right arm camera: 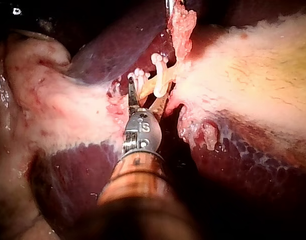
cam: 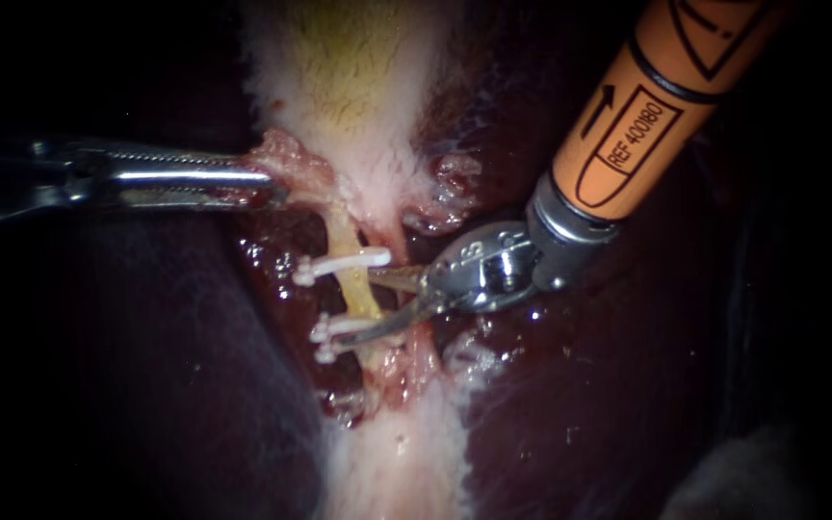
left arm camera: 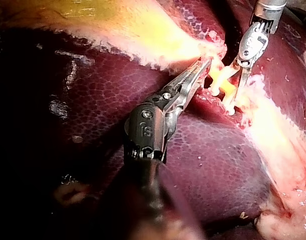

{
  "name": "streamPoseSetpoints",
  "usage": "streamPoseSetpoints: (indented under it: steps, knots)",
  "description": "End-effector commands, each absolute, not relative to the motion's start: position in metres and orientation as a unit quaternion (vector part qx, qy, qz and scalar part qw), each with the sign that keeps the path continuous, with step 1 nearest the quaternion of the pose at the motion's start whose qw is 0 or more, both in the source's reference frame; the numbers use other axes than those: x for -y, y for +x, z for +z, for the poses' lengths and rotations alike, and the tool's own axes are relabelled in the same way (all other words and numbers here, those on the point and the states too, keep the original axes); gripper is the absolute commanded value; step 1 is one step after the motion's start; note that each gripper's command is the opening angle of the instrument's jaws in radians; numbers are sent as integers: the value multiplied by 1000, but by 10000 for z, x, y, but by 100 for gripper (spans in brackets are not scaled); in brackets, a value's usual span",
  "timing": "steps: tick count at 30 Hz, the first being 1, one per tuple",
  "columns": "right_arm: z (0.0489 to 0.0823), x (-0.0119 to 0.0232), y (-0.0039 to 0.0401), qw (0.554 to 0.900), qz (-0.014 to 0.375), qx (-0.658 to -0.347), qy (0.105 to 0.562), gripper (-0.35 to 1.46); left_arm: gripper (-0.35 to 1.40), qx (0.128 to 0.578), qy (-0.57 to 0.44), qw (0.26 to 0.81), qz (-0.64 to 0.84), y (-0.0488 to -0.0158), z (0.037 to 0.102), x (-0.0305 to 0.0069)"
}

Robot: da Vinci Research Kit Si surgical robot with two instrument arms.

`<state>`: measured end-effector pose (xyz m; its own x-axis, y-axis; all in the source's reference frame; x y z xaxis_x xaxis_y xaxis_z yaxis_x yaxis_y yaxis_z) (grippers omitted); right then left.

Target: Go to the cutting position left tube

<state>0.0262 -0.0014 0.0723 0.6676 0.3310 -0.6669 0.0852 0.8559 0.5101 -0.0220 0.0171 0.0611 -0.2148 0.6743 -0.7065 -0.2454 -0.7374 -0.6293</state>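
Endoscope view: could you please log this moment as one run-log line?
left instrument: shut on tissue | right instrument: jaws open astride tube between clips | tube: uncut

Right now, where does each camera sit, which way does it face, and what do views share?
Endoscope view: close over the liver, facing the clipped tube; the left instrument enters from the left gripping tissue, the right instrument from the upper right.
Left wrist view: on the left arm, looking along its own shaft toward the tube; the right instrument shows beyond.
Right wrist view: on the right arm, looking along its orange shaft to the tube.
Shared: all three show the tube, its white clips and the right instrument.
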Motion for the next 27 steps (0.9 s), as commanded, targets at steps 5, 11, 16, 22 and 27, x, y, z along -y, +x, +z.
streamPoseSetpoints:
  steps: [5,11,16,22,27]
  knots:
    - [721,15,270,834,77,-457,299,143,-35,196,-547,305,754,-221,611,-171]
    - [711,23,275,810,67,-477,335,136,-35,196,-548,304,754,-221,613,-171]
    - [706,27,285,802,67,-485,343,136,-35,196,-548,304,754,-221,613,-172]
    - [704,30,299,800,70,-487,344,135,-35,196,-548,304,755,-223,615,-171]
    - [705,31,310,797,79,-490,343,135,-35,196,-548,304,755,-224,617,-172]
